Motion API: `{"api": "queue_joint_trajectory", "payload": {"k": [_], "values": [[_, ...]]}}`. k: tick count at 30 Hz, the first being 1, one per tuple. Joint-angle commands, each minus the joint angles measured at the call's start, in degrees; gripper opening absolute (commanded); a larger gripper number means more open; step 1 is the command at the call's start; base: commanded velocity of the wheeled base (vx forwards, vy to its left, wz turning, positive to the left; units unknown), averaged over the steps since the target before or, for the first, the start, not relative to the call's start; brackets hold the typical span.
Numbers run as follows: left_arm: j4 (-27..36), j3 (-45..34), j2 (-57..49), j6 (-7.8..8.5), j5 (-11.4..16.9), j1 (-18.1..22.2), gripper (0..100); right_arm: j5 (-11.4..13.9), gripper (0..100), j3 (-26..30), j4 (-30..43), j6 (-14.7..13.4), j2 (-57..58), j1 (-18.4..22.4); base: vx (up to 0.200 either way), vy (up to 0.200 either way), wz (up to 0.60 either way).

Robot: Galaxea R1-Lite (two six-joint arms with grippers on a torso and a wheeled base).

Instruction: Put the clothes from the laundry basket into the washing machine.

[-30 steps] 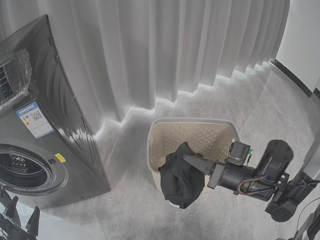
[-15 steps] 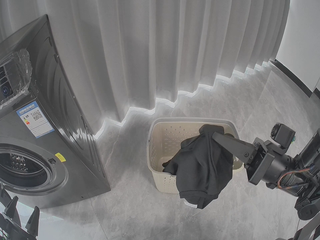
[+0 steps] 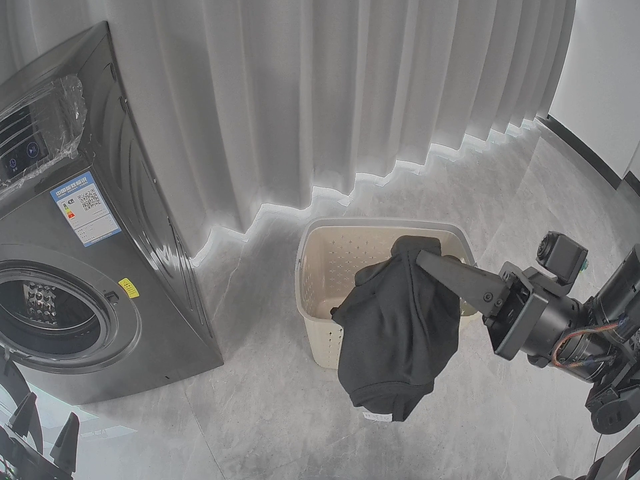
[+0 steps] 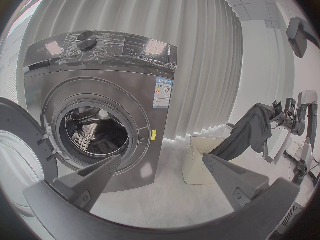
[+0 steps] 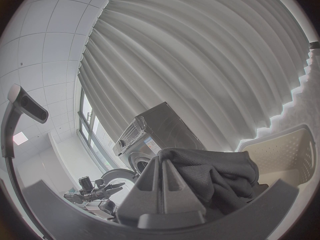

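A black garment [image 3: 395, 328] hangs over the front of the cream laundry basket [image 3: 320, 281], and my right gripper [image 3: 427, 259] is shut on its top. The same garment [image 5: 213, 170] bunches around the closed fingers [image 5: 163, 180] in the right wrist view and shows far off as a dark drape [image 4: 248, 134] in the left wrist view. The grey washing machine [image 3: 73, 235] stands at the left with its round opening [image 3: 50, 308] uncovered; dark clothes [image 4: 106, 140] lie in its drum. My left gripper [image 4: 158, 165] is open and empty, low in front of the machine [image 4: 100, 94].
The machine's door [image 4: 20, 144] swings open toward the left gripper's side. White curtains [image 3: 333, 81] hang behind the basket and machine. Bare grey floor [image 3: 260, 395] lies between the machine and the basket. A white wall [image 3: 600, 68] runs along the right.
My right gripper lifted the black garment up out of the basket and carried it to the right. The head camera has shifted a little, so the machine sits higher and further right.
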State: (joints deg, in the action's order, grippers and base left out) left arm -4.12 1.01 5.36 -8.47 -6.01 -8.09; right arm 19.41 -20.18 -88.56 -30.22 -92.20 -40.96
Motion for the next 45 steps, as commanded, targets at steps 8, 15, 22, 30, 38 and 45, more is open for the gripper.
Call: {"api": "queue_joint_trajectory", "payload": {"k": [8, 15, 22, 30, 38, 45], "values": [[-0.01, -1.01, 0.09, -0.23, 0.03, 0.01, 100, 2.30, 0, -2.85, 0.67, -0.10, -2.90, 4.22, -0.175, 0.000, 0.00], [-0.01, -1.01, 0.09, -0.23, 0.03, 0.01, 100, 11.71, 0, -0.65, 0.06, 0.07, -3.16, 4.57, 0.000, 0.000, 0.00], [-0.01, -1.01, 0.09, -0.23, 0.03, 0.01, 100, 22.52, 0, 2.86, -0.12, 1.39, -3.16, 4.84, 0.000, 0.000, 0.00], [-0.01, -1.01, 0.09, -0.49, 0.03, 0.01, 100, 22.34, 0, 2.60, -0.12, 1.66, -4.75, 6.16, -0.050, 0.000, 0.00], [-0.01, -1.01, 0.09, -0.84, 0.03, 0.01, 100, 22.43, 0, 2.07, -0.12, 1.22, -4.83, 6.16, -0.200, 0.000, 0.00], [-0.10, -1.01, 0.09, -0.84, 0.03, 0.01, 100, 23.04, 0, 3.65, -0.03, 1.48, -3.16, 4.22, -0.143, 0.000, 0.00]]}}
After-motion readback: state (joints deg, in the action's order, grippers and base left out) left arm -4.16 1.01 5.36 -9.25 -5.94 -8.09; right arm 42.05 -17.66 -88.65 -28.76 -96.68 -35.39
